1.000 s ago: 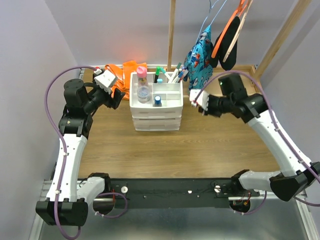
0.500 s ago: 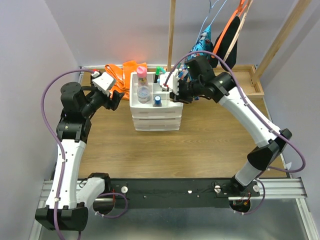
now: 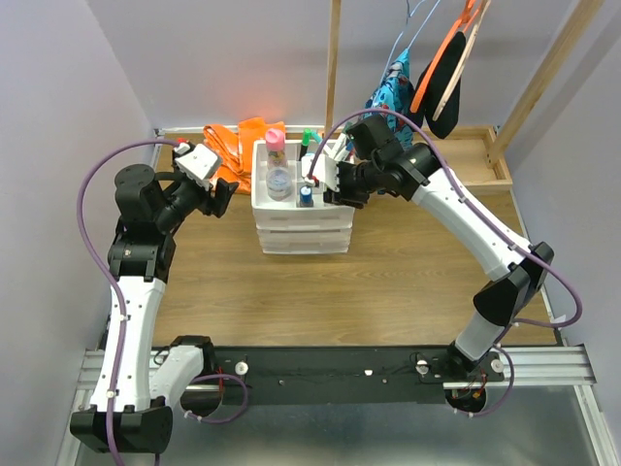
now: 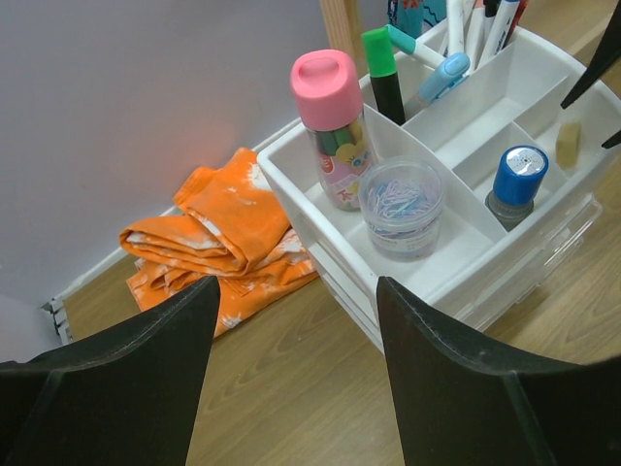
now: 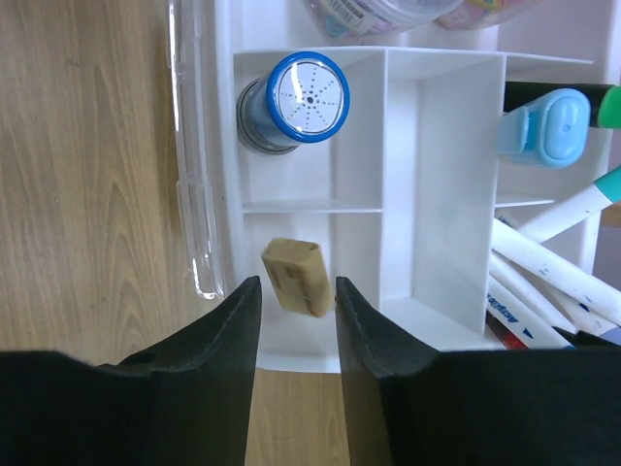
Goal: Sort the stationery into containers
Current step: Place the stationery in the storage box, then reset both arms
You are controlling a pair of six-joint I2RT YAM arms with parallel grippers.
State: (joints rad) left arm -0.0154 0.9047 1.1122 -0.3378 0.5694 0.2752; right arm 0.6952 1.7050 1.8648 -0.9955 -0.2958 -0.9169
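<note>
The white drawer unit (image 3: 301, 231) stands at the back centre. Its top tray (image 5: 403, 175) holds markers (image 5: 543, 254), a blue highlighter (image 5: 543, 128), a green-black highlighter (image 4: 383, 73), a pink-capped tube (image 4: 330, 126), a clear round jar of paper clips (image 4: 401, 204) and a blue-capped stamp (image 5: 296, 97). My right gripper (image 5: 298, 291) hangs over the tray's front right compartment, its fingers close on either side of a tilted tan block (image 5: 296, 277). My left gripper (image 4: 296, 291) is open and empty, left of the unit (image 3: 225, 189).
An orange cloth (image 4: 209, 238) lies against the back wall left of the unit. A wooden frame tray (image 3: 480, 155) sits at the back right, with fabric items (image 3: 427, 78) hanging above it and a wooden post (image 3: 333, 68) behind the unit.
My right arm has swung left from the right side of the table to above the drawer unit's top tray. My left arm has barely moved.
</note>
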